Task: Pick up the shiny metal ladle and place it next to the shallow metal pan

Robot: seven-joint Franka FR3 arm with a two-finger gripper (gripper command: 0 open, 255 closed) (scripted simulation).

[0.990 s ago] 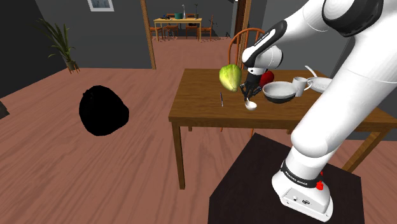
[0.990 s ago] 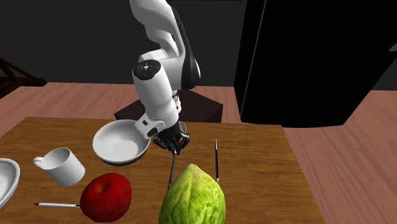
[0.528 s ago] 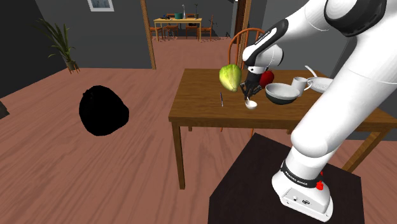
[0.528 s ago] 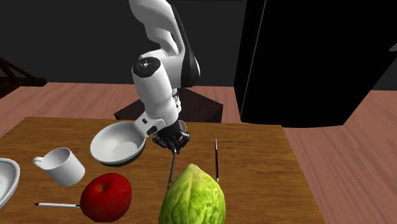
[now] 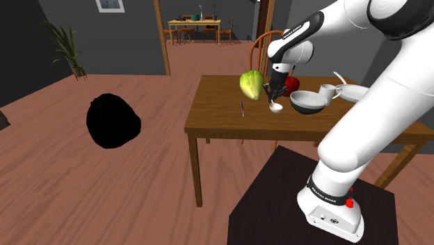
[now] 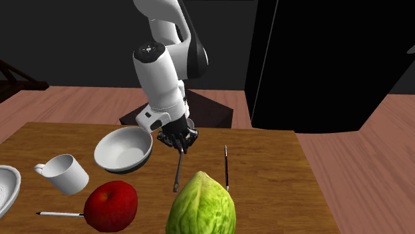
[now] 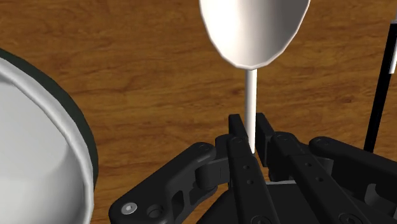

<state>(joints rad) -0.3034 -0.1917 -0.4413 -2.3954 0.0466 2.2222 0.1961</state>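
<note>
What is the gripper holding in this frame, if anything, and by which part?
The ladle. The gripper is shut on its thin handle, a short way behind the bowl.

On the brown wooden counter (image 6: 279, 193), a pale green leafy lettuce head (image 6: 201, 206) sits just beside a round red apple (image 6: 110, 205). A white mug (image 6: 64, 173) is near the apple. A thin dark rod (image 6: 226, 167), perhaps a pen, lies beside the lettuce. A rounded black area (image 5: 113, 121) marks the reddish plank floor (image 5: 83, 181).
</note>
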